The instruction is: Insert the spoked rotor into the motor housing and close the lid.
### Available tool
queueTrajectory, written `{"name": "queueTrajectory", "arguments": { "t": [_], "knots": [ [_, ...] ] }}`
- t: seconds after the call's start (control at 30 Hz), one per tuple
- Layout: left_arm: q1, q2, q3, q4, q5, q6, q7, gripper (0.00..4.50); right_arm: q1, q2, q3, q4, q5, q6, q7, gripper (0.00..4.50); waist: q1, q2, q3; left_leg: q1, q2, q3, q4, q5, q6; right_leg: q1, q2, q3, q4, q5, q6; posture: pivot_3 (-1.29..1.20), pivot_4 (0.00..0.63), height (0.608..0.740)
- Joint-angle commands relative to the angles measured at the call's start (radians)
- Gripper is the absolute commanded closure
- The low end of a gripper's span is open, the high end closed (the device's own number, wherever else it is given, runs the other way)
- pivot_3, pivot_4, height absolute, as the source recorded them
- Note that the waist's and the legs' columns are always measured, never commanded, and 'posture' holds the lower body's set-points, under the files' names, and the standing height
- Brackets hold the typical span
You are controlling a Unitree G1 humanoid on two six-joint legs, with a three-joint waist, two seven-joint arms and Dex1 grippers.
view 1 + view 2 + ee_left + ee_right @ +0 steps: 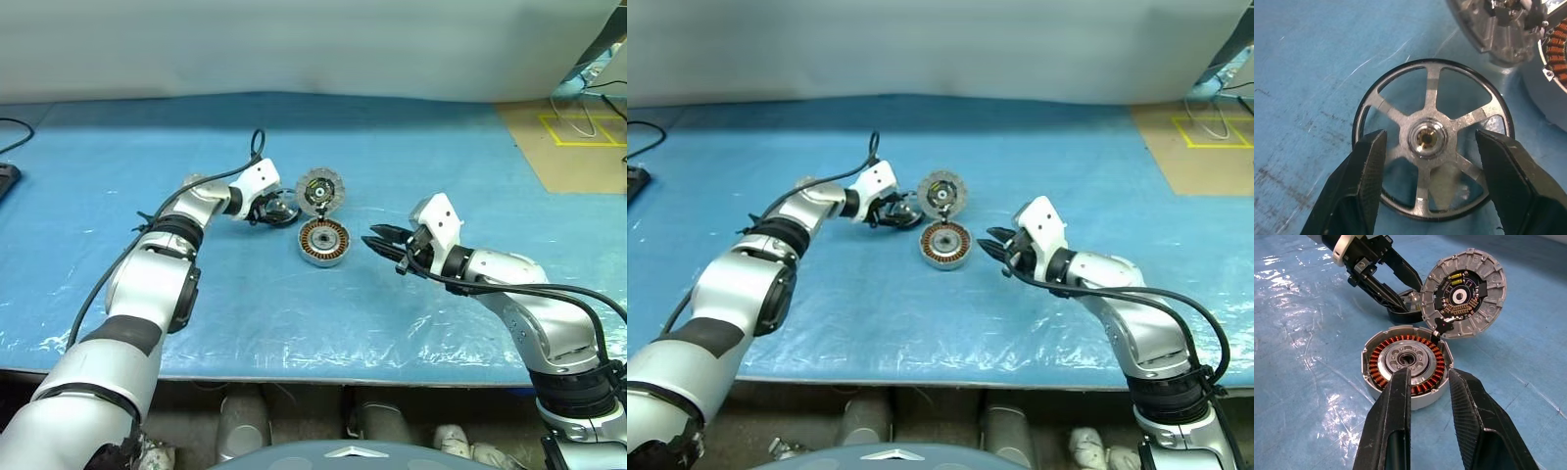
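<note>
**Left gripper straddles the spoked rotor beside the open motor housing**

The landmark is the motor housing [323,241], a squat drum with copper windings standing open-topped on the blue plastic-covered table [441,147].

Left of the housing, the left gripper [1430,147] reaches down to the spoked rotor [1432,142], which lies flat on the sheet just beside the housing. Its two black fingers [1359,181] stand wide apart, one over each side of the wheel, over the spokes and rim; whether the pads actually touch the metal cannot be told, and the rotor is not lifted.

Just behind the housing, the lid [320,189] stands tilted on edge, its lower rim at the housing's back edge, its black hub with the green-yellow spot facing the robot. It sits close to the rotor and the left fingers, crowding that side.

Right of the housing, the right gripper [1427,382] hovers near, pointing at the drum, its fingers [1396,406] parted by a narrow gap and holding nothing.

Open blue sheet lies in front of the housing and far out to both sides. A brown patch with yellow tape [578,137] sits at the table's far right corner.
</note>
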State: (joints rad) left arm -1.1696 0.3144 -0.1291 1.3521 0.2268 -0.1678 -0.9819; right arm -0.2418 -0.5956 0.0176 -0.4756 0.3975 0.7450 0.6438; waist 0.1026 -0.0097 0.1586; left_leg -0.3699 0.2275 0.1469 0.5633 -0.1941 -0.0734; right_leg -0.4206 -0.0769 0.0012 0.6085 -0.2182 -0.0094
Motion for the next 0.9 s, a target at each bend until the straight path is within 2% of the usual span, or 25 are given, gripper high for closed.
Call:
{"name": "queueTrajectory", "arguments": {
  "t": [0.03, 0.13, 0.3, 0.4, 0.5, 0.63, 0.77, 0.9],
  "knots": [
    [0.025, 0.012, -0.027, -0.006, 0.033, -0.028, -0.036, 2.14, -0.008, -0.004, -0.001, -0.025, -0.005, -0.019, -0.006, 3.27, -0.001, 0.000, 0.000, 0.000, 0.000, 0.000, 0.000, 0.000, 0.000, 0.000, 0.000, 0.000, 0.000, 0.000, 0.000, 0.00, 0.150, 0.740],
    [0.038, 0.019, -0.059, -0.003, 0.078, -0.028, 0.050, 2.92, -0.015, -0.004, 0.000, -0.028, -0.005, -0.014, -0.009, 3.27, 0.000, 0.001, -0.001, 0.004, 0.000, 0.000, 0.000, 0.000, 0.000, 0.004, 0.000, 0.000, 0.000, 0.000, 0.000, 0.00, 0.150, 0.740],
    [0.072, 0.051, -0.069, -0.008, 0.075, -0.036, -0.066, 2.92, -0.003, 0.007, -0.009, -0.058, 0.009, 0.001, -0.028, 3.27, -0.004, 0.001, 0.000, 0.017, -0.001, 0.000, 0.000, 0.000, 0.000, 0.016, -0.003, 0.001, -0.003, -0.004, -0.003, 0.00, 0.150, 0.740],
    [0.093, 0.080, -0.078, -0.017, 0.081, -0.062, -0.101, 3.15, 0.019, 0.017, -0.004, -0.067, 0.008, -0.002, -0.043, 3.27, -0.007, 0.001, -0.001, 0.020, -0.002, 0.001, -0.002, 0.000, 0.000, 0.017, -0.003, 0.004, -0.003, -0.004, -0.003, 0.00, 0.150, 0.740],
    [0.087, 0.100, -0.029, -0.028, 0.032, -0.052, -0.118, 3.15, 0.026, 0.034, 0.005, -0.070, 0.008, -0.003, -0.057, 3.27, -0.010, 0.001, -0.001, 0.020, -0.001, 0.001, -0.002, 0.000, 0.000, 0.017, -0.002, 0.004, -0.003, -0.005, -0.003, 0.00, 0.150, 0.740],
    [0.082, 0.159, 0.031, -0.064, -0.043, -0.083, -0.235, 3.15, 0.026, 0.053, 0.004, -0.070, 0.011, -0.005, -0.068, 3.27, -0.011, 0.001, 0.000, 0.019, -0.001, 0.001, -0.003, 0.000, 0.000, 0.015, -0.002, 0.004, -0.003, -0.005, -0.003, 0.00, 0.150, 0.740],
    [0.112, 0.222, 0.075, -0.138, -0.126, -0.088, -0.421, 3.15, 0.031, 0.058, -0.007, -0.056, 0.012, -0.016, -0.064, 3.27, -0.008, 0.001, 0.000, 0.018, -0.001, 0.001, -0.006, 0.000, 0.000, 0.014, -0.002, 0.003, -0.003, -0.005, -0.003, 0.00, 0.150, 0.740],
    [0.180, 0.241, 0.118, -0.331, -0.239, -0.042, -0.536, 3.15, 0.019, 0.069, -0.032, -0.057, 0.044, -0.006, -0.057, 3.27, 0.003, 0.002, 0.004, 0.016, -0.002, 0.001, -0.010, 0.000, 0.000, 0.013, -0.003, 0.001, -0.004, -0.005, -0.003, 0.00, 0.150, 0.740]
  ]
}}
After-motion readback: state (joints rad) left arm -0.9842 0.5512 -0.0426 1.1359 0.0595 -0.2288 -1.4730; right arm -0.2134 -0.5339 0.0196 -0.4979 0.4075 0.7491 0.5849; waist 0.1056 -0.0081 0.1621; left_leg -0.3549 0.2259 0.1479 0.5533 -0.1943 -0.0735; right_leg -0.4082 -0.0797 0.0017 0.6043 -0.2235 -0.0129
